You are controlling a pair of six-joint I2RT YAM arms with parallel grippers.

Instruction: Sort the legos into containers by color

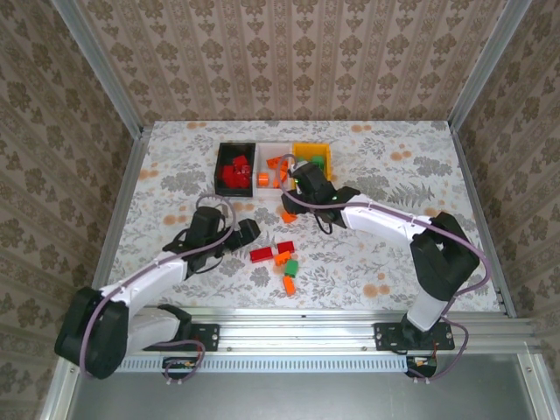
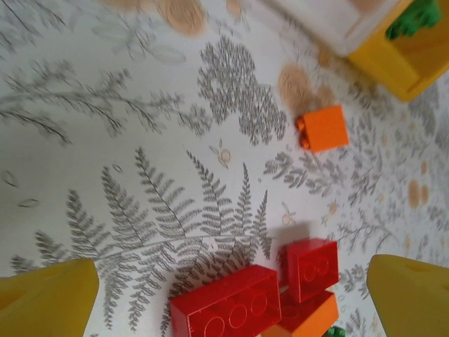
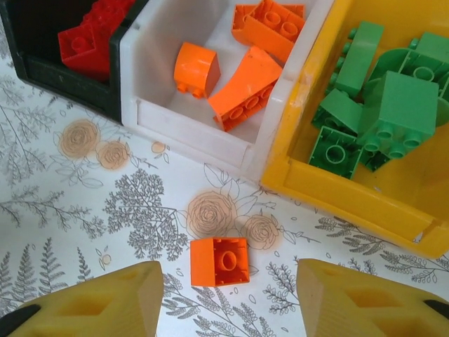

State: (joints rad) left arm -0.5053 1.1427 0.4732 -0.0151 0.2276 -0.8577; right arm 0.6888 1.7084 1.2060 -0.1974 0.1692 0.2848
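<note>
One long red lego (image 2: 224,306) lies crosswise beneath the spread left tool (image 2: 228,274); right tool (image 3: 229,281) also spread.

— How does your light look?
— Bright and even from overhead. Your worktop (image 1: 394,157) carries only soft, faint shadows and no glare.
— And your focus?
— Your left wrist view is smeared, worst near its top edge. Your right wrist view keeps the legos (image 3: 219,261) crisp.
</note>
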